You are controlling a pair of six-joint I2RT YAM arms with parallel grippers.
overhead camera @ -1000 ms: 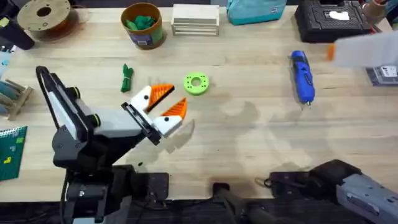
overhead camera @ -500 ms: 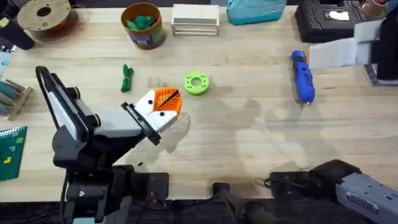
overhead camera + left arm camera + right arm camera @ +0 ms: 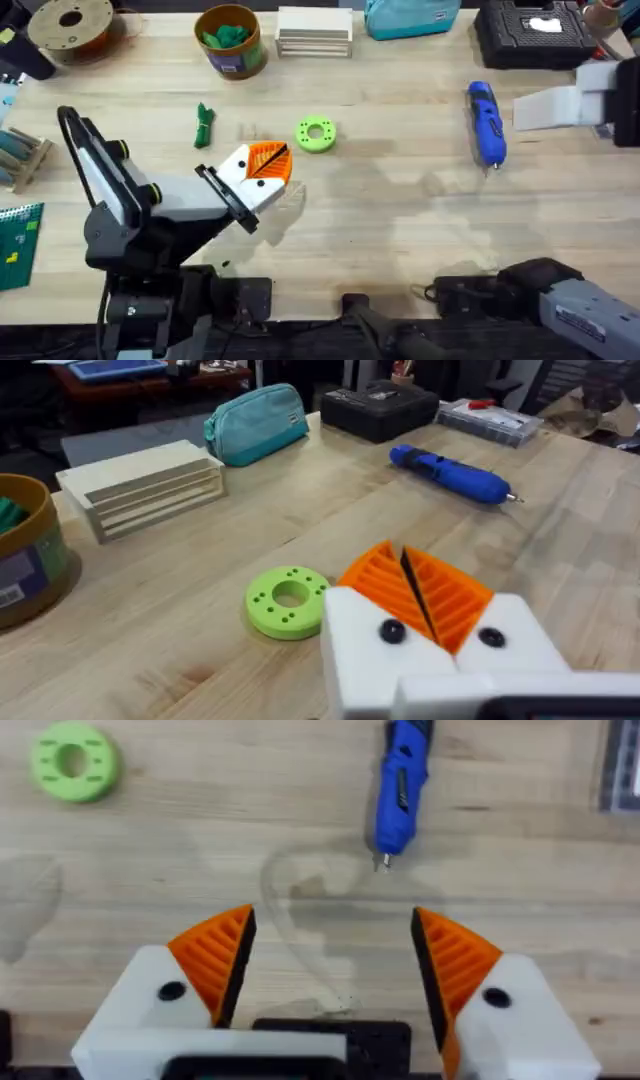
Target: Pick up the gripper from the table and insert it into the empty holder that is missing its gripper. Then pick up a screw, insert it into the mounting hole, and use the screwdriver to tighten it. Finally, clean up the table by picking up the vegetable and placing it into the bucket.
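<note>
My left gripper [image 3: 268, 160] [image 3: 405, 565] hovers low over the table [image 3: 400, 230] with its orange pads pressed together and nothing between them. The dark green vegetable [image 3: 204, 125] lies to its left. Behind it at the back stands the yellow bucket [image 3: 229, 40] [image 3: 25, 550]. The blue screwdriver [image 3: 487, 122] [image 3: 450, 472] [image 3: 400, 785] lies at the right. My right gripper [image 3: 335, 960] is open above the wood short of the screwdriver's tip, and shows as a blurred white shape [image 3: 550, 105] in the overhead view. The loose gripper, holder and screw are out of view.
A lime-green ring [image 3: 316, 134] [image 3: 288, 600] [image 3: 73, 760] lies just beyond my left gripper. Along the back stand a brown spool [image 3: 70, 25], a pale slatted block [image 3: 314, 32] [image 3: 140, 485], a teal pouch [image 3: 410, 15] [image 3: 258, 422] and a black case [image 3: 530, 30] [image 3: 380, 408].
My left gripper's fingers, spread apart a second ago, have come together. The blurred right gripper has drifted rightward at the table's right edge.
</note>
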